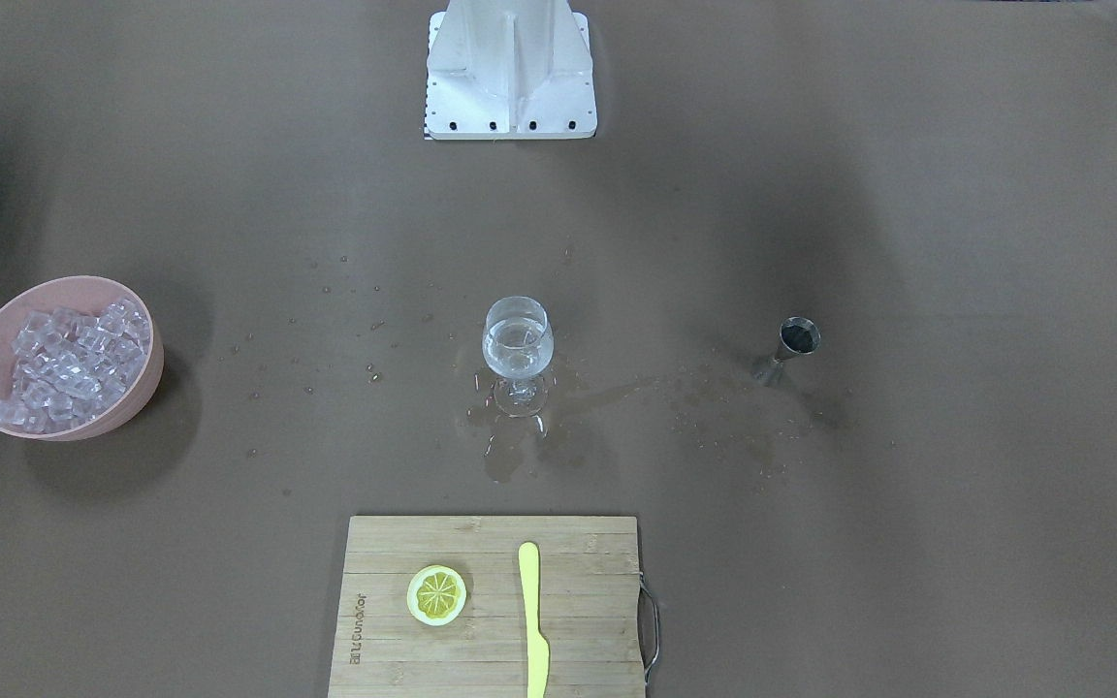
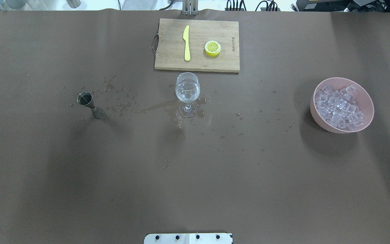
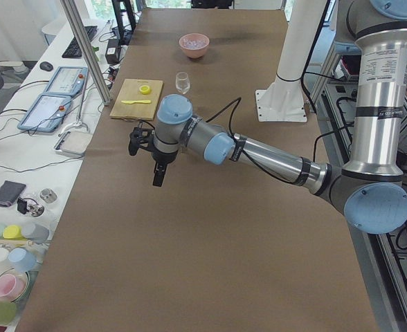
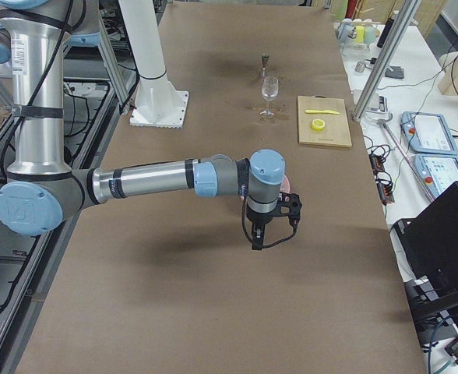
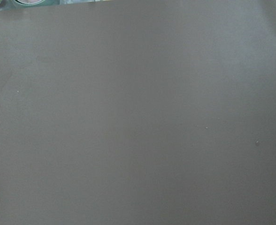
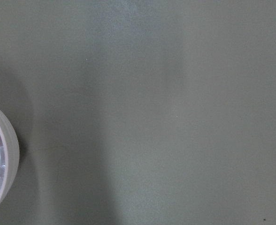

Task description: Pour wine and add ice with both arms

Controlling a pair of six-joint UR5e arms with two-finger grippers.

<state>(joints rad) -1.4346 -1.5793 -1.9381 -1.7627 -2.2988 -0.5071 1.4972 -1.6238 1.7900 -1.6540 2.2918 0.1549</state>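
Front view: the wine point(image 1: 518, 357) sits in the wine glass point(image 1: 517, 312) and the ice point(image 1: 69, 364) heaps in the pink bowl point(image 1: 143, 393).

Left side view: the left arm point(image 3: 273, 155) reaches level above the table point(image 3: 190, 263). The left gripper point(image 3: 137, 144) has its jaw width unreadable.

Right side view: the right arm point(image 4: 143, 181) is likewise outstretched, and the right gripper point(image 4: 290, 209) is equally unreadable.

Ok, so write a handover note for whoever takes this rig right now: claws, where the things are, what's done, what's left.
Left claw: raised over bare table; open or shut cannot be told.
Right claw: raised beside the pink bowl; open or shut cannot be told.
Wine glass: upright mid-table with clear wine in it and a spilled puddle around its foot.
Jigger: upright on the left arm's side.
Ice: heaped in the pink bowl on the right arm's side.
Done: the wine looks poured.
Left: ice into the glass; no cube clearly shows in it.
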